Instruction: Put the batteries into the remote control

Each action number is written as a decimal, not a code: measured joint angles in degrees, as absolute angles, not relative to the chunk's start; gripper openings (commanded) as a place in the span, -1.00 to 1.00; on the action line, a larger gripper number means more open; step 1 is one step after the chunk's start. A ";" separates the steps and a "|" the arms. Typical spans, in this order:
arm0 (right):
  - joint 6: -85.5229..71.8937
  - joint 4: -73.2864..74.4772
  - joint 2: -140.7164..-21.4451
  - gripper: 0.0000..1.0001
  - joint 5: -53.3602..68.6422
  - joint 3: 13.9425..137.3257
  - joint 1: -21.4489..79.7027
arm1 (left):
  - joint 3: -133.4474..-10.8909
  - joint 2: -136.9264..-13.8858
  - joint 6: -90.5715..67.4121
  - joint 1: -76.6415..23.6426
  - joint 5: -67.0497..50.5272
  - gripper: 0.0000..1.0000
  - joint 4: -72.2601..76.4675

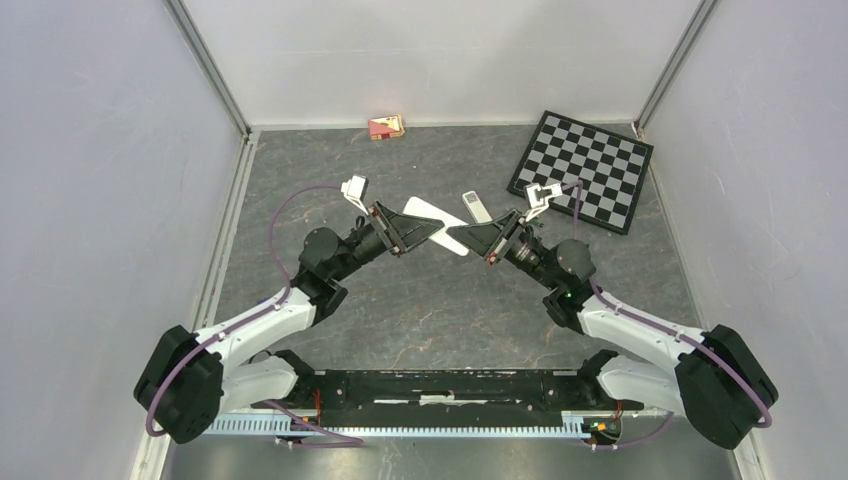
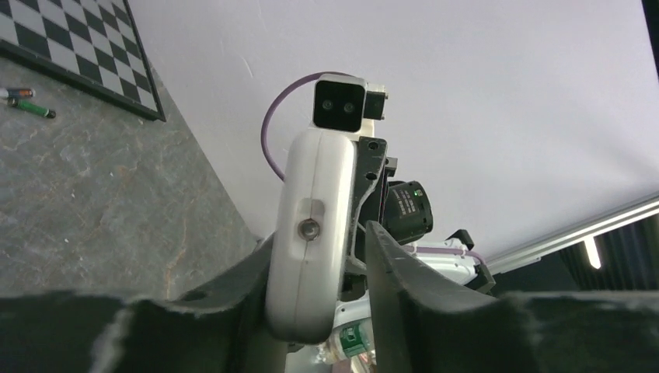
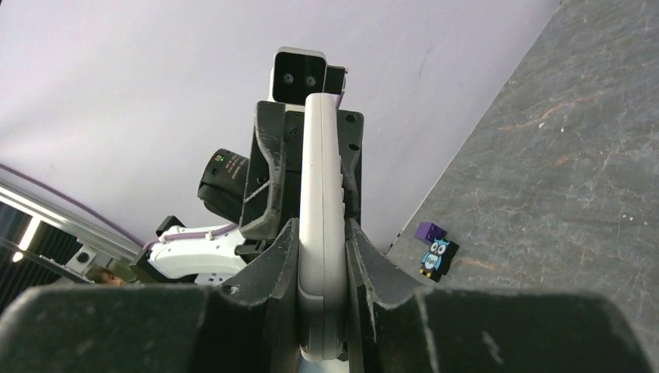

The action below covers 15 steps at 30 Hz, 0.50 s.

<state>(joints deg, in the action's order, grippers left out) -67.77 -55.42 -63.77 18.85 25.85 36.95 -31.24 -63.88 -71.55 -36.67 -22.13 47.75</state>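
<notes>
Two arms reach inward over a grey desk (image 1: pixel 430 320) and meet nose to nose above its middle. Both forearms are raised and the wrists are level.

My right tool (image 3: pixel 321 229) is clamped narrow on the remote (image 3: pixel 320 202). It pinches the thin white body through its thickness, with the button side turned to one finger.

My left tool (image 2: pixel 317 245) straddles the other end across the remote's width, and the plain back with a small round recess faces that camera. One finger looks pressed to the shell and a thin gap shows at the other. I cannot tell whether this tool grips it.

The batteries (image 2: pixel 22 101) lie loose on the desk, just beside a chessboard (image 2: pixel 70 47) and well apart from both tools.

I judge the remote to be light, stiff and smooth-shelled, so it could twist in a pinch. It is best held by its long edges, leaving the back free.

The batteries look tiny, hard and round, likely to roll or squirt out. I would take each one across the middle of its barrel, with the fingers closing square to it.
</notes>
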 measured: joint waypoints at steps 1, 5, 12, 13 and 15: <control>-68.40 -55.46 -63.70 -1.00 17.85 25.61 37.47 | -30.65 -63.86 -71.75 -36.73 -21.45 -0.51 48.25; -71.18 -55.20 -63.92 -1.00 15.59 25.36 38.65 | -29.58 -63.59 -72.36 -36.75 -20.01 -0.96 48.97; -72.25 -57.14 -63.92 -0.31 15.05 23.66 39.27 | -29.61 -61.82 -71.83 -37.08 -19.59 -0.96 45.34; -72.34 -57.71 -63.92 -0.13 15.05 23.22 39.27 | -29.61 -61.76 -71.66 -37.15 -19.59 -0.96 44.95; -71.75 -58.85 -64.01 0.06 15.00 22.20 39.24 | -29.61 -61.58 -71.50 -37.32 -19.59 -0.96 44.14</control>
<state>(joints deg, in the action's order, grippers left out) -71.75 -58.85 -64.01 15.00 22.20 39.24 -29.61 -61.58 -71.50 -37.32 -19.59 44.14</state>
